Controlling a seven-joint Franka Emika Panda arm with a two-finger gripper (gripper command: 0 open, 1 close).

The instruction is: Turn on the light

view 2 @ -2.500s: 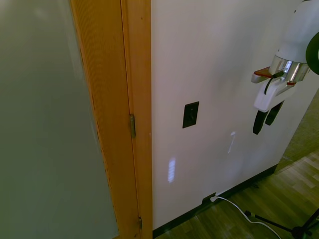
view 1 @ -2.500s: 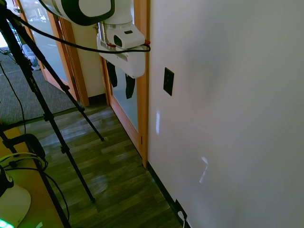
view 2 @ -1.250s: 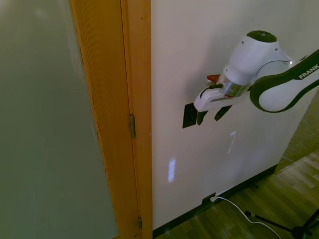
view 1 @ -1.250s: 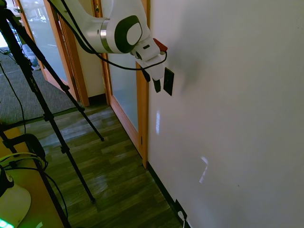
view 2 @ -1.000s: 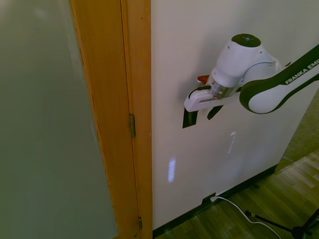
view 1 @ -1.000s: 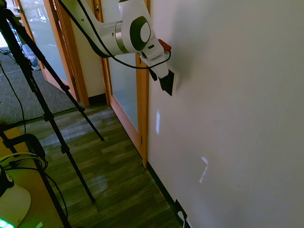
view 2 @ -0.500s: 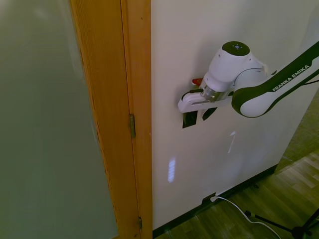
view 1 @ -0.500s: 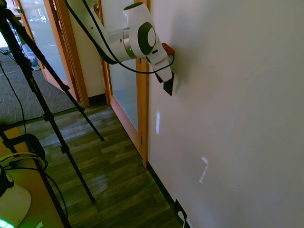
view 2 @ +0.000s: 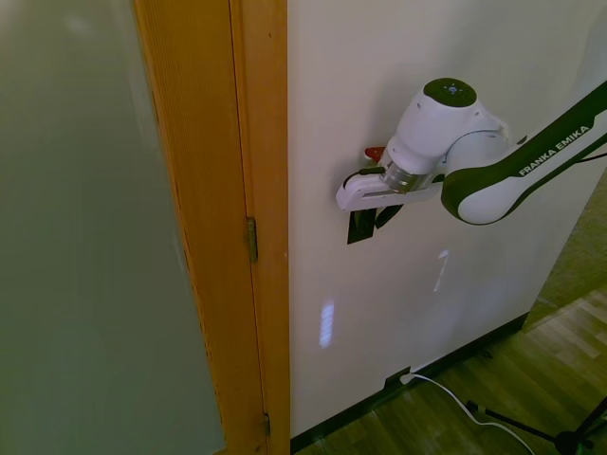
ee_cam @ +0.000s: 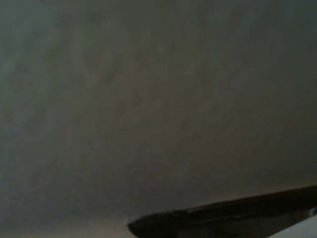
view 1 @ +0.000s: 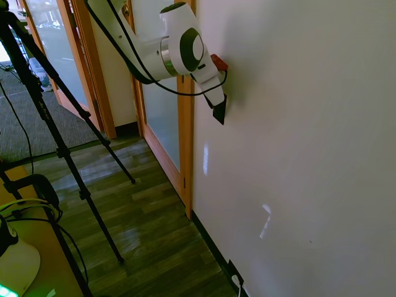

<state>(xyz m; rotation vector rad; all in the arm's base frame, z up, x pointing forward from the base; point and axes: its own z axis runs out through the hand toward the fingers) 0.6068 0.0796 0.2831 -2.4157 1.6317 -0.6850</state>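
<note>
Gripper: fingers spread, tips against the switch, covering most of it.
Switch: black plate on the white wall, just beside the wooden door frame.
Around: dark outlet plate near the floor.
Change: fingers a touch closer together than half a second ago.

switch on wall | right of door frame | tool against switch
</note>
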